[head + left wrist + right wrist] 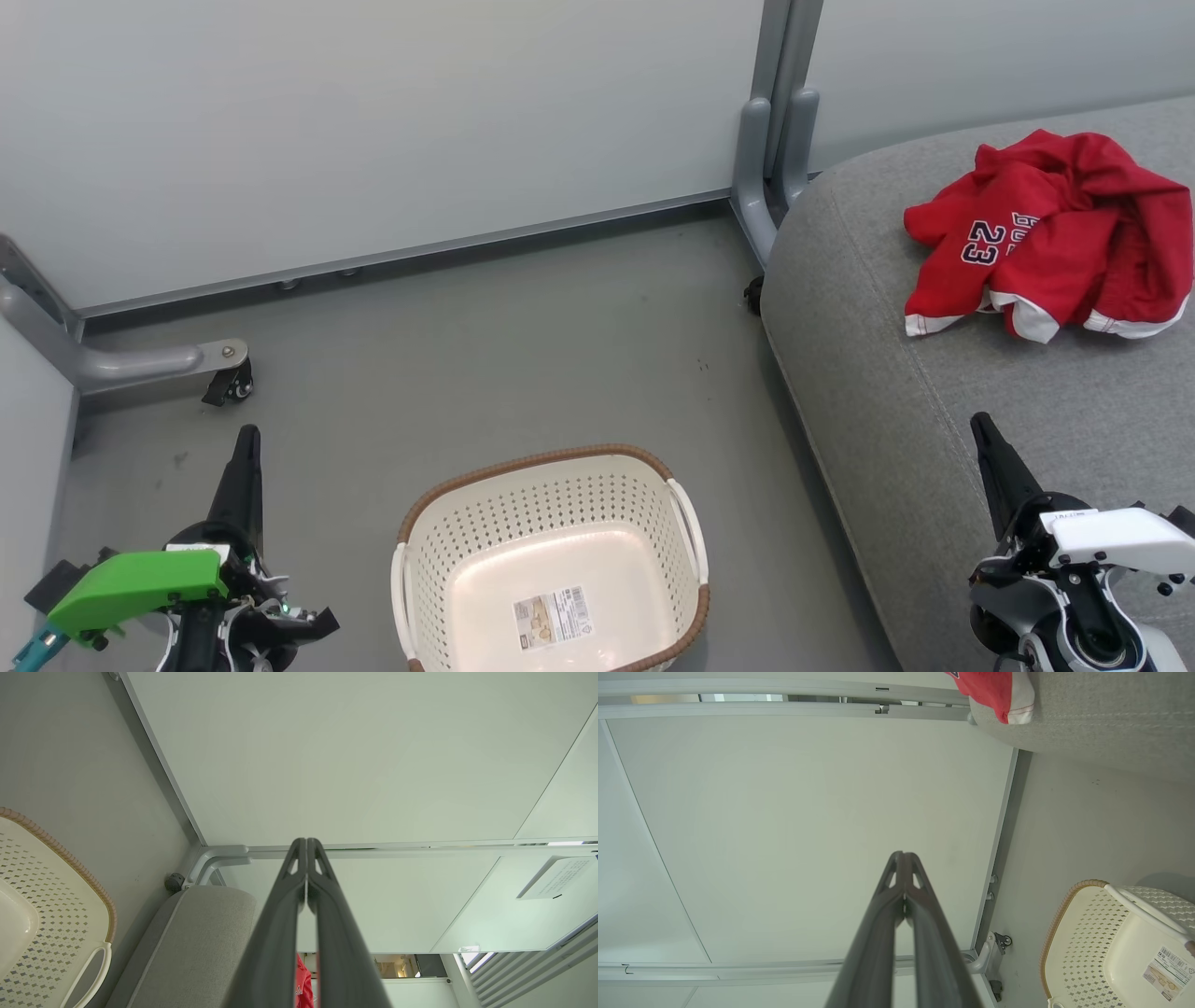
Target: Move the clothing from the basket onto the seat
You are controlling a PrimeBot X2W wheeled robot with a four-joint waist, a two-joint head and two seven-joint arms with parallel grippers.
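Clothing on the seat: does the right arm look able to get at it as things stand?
Probably yes. The right gripper, shut, shows against the near part of the seat, and only bare grey fabric lies between it and the clothing. It would need to open first.

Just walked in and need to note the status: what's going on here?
Nothing is being handled right now. The red clothing lies heaped on the grey seat, and the basket stands on the floor with no clothes in it. The left gripper near the basket and the right gripper by the seat both have their jaws shut on nothing.
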